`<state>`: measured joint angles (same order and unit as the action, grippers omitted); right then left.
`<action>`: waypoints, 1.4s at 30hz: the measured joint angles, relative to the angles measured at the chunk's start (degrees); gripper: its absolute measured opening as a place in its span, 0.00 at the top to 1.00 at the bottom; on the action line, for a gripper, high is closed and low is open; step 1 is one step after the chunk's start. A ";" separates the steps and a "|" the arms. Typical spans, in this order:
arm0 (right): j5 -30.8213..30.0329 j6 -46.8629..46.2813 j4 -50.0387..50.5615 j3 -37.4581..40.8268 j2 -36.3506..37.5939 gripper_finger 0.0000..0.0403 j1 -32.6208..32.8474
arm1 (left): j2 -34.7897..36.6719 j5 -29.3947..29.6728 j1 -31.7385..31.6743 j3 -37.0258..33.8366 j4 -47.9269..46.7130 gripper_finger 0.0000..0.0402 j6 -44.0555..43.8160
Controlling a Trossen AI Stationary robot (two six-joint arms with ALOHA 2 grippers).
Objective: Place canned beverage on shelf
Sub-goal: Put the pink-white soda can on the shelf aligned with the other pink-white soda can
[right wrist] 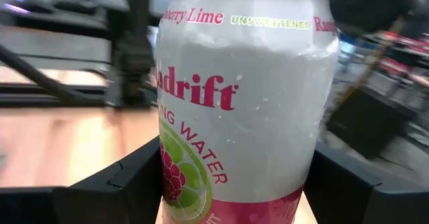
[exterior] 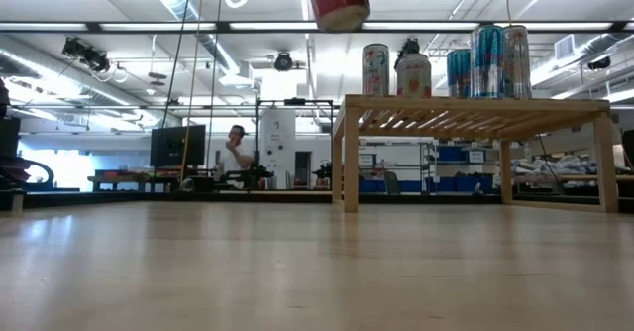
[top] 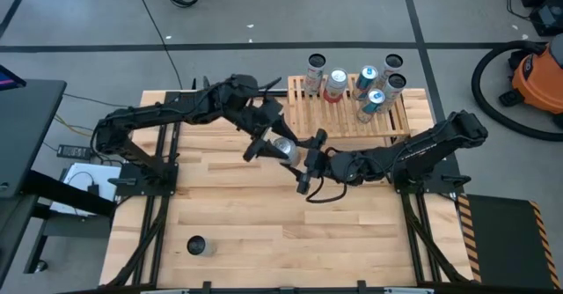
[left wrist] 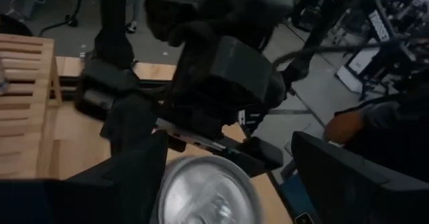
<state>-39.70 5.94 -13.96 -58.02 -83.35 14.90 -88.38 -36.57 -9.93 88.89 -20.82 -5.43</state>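
- Can (top: pixel 283 148) is off the surface (top: pixel 246 232), in front of the shelf (top: pixel 347 109).
- Left claw (top: pixel 268 146) and right claw (top: pixel 303 158) flank it; both fingers sit against the can, apparently gripping.

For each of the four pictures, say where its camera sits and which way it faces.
High: overhead, straight down; both arms, shelf.
Low: table height, level across; shelf, can overhead.
Left wrist: faces the right arm; own fingers beside can.
Right wrist: own fingers flank can.
Shared: the can.
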 joint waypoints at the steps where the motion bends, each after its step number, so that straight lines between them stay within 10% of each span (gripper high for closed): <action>1: -1.67 -0.24 0.75 0.01 0.00 0.27 0.07 | 0.00 -0.56 -0.61 0.02 -0.07 0.21 -0.67; 42: -26.22 -23.40 27.72 0.04 4.67 0.27 2.19 | -0.02 0.92 -2.75 -0.01 0.98 0.21 2.76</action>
<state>-65.93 -17.46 13.76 -57.98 -78.69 17.09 -88.40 -35.65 -12.69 88.88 -19.85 -2.67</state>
